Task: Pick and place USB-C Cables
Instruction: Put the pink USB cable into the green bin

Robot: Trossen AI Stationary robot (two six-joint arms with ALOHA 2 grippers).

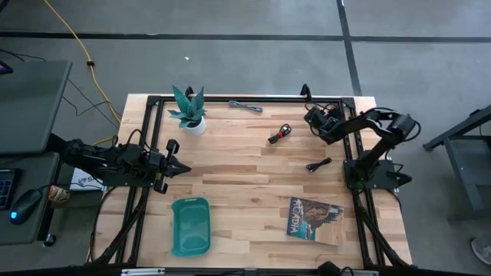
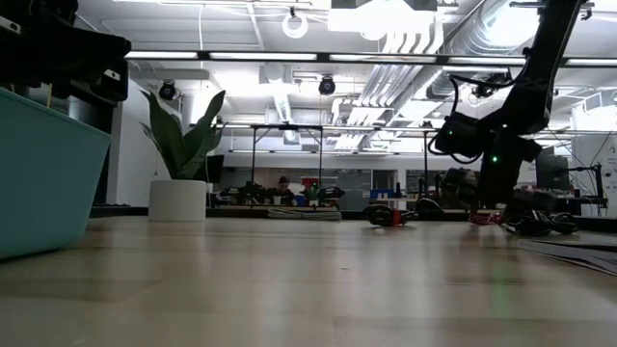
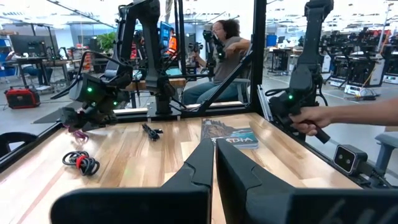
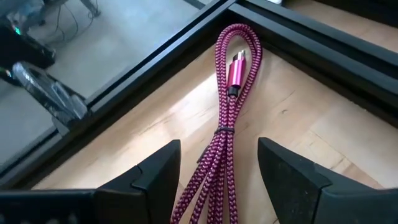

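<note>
**Right gripper poised over the maroon cable at the table's far right corner**

Between the spread fingers of the right gripper (image 4: 217,171) lies the maroon-purple cable (image 4: 225,124), a braided bundle folded long and bound at its middle, flat on the wood. Both fingers stand wide apart on either side of it and do not touch it. The bundle sits close against the black frame rail (image 4: 186,46) where two rails meet at the corner. From above, the right gripper (image 1: 313,116) hangs at the far right corner of the table (image 1: 245,192), its arm bent back toward its base.

Near that corner, toward the middle of the table, lies the black-and-red cable (image 1: 281,134), a small coil. Nearer the front from it lies a black cable (image 1: 318,165), just beside the right arm's base. The grey cable (image 1: 245,106) rests along the far edge, between the corner and the potted plant (image 1: 189,113).

A magazine (image 1: 314,219) lies at the front right. The teal tray (image 1: 190,226) stands at the front left, well apart from all the cables.

The left gripper (image 1: 184,168) waits over the left side of the table, fingers pressed together and holding nothing, pointing toward the centre.

Beyond the table, a person's hand (image 3: 308,118) grips a handle on another arm.
</note>
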